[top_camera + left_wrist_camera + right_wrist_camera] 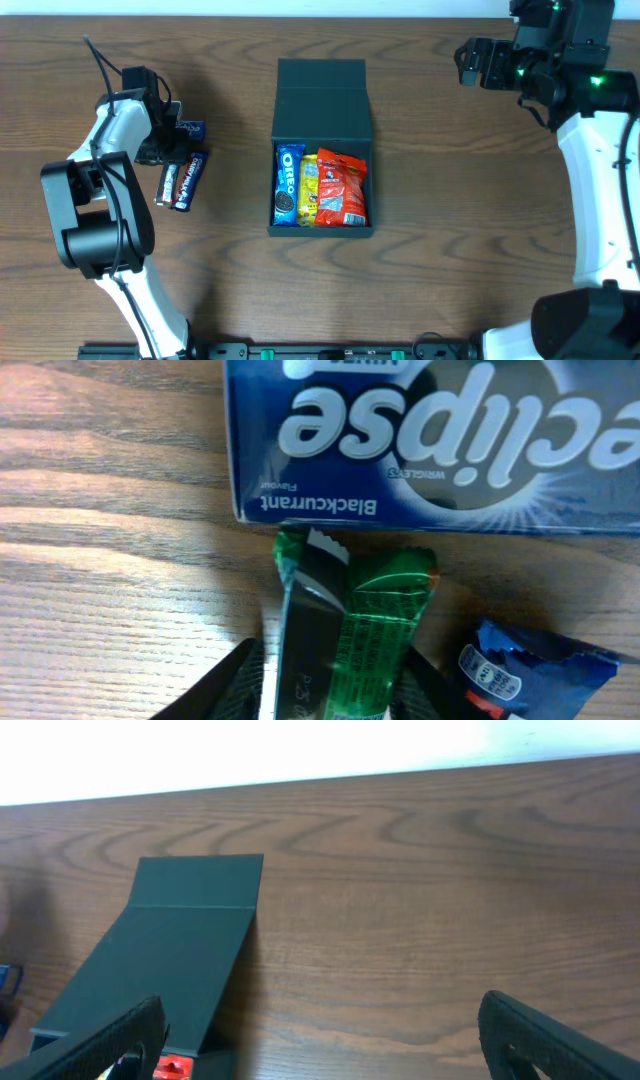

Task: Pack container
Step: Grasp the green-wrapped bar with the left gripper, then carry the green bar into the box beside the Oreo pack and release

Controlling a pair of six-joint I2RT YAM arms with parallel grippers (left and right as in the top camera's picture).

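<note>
1. Container: rectangular box of dark teal-black matte cardboard with sharp edges. Body open upward. Hinged flap lid folded back past a straight crease. Set on the table (brown, wood-grained) between the two grippers and well apart from each. In the right wrist view, low and to the left of the jaws, lid end farthest.

2. Contents, side by side:
- Oreo packet: glossy blue film, long and narrow, against the left wall.
- Yellow packet: slim, touching the Oreo packet.
- Red packet: crinkled shiny pouch, the broadest, filling the right side.

3. Left gripper: dark jaws standing close along both long edges of the green bar. Clamped or merely flanking: cannot tell.

4. Green bar: flat oblong in shiny green foil with a silver-black side panel. Between the left jaws, with its crimped, serrated end pointing away from them.

5. Eclipse box: smooth navy carton with straight edges and large white lettering, small "Blackcurrant" print along its near edge. Just ahead of the left jaws, past the bar's tip.

6. Blue wrapper: crumpled blue foil end with a ragged outline. Just beside the right-hand jaw in the left wrist view, apart from the bar.

7. Right gripper: black jaws spread wide, held above the wood grain, off to the right of the container.
</note>
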